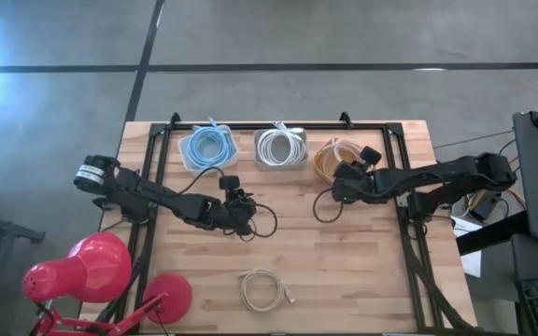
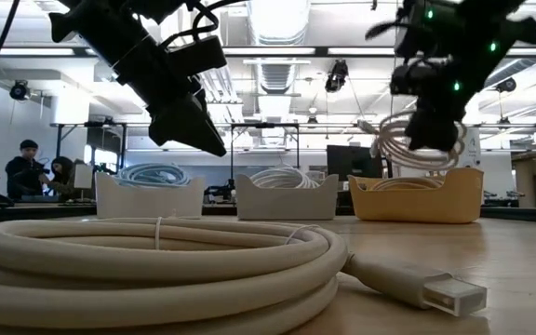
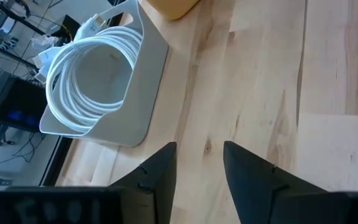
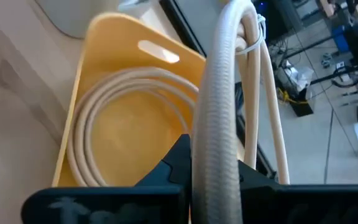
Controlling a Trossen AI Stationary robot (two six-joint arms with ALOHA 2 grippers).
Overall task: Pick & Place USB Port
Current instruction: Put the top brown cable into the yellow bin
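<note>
My right gripper [image 1: 341, 187] [image 4: 213, 155] is shut on a beige coiled USB cable [image 2: 408, 140] [image 4: 219, 81] and stands above the yellow bin [image 1: 325, 159] [image 4: 98, 37], in which another beige coil [image 4: 104, 106] lies. A second beige coil [image 1: 262, 287] [image 2: 156, 270] lies flat near the table's near edge, with its USB plug [image 2: 445, 293] resting on the wood. My left gripper [image 1: 243, 215] [image 3: 197, 149] is open. It hovers over bare wood at mid-table, just on the near side of the white bin [image 3: 135, 81]. My right gripper pinches one side of the beige coil's bundled loops [image 4: 213, 124] between its two fingers [image 4: 176, 158]. The coil is lifted clear and stands on edge over the yellow bin. A tie [image 4: 260, 25] binds the loops farther along.
Along the far edge stand a bin of blue cable [image 1: 205, 147], a white bin of white cable [image 1: 280, 147] and the yellow bin. A red desk lamp [image 1: 92, 271] sits at the near left corner. People [image 2: 26, 167] are in the room behind. Bare wood lies at mid-table.
</note>
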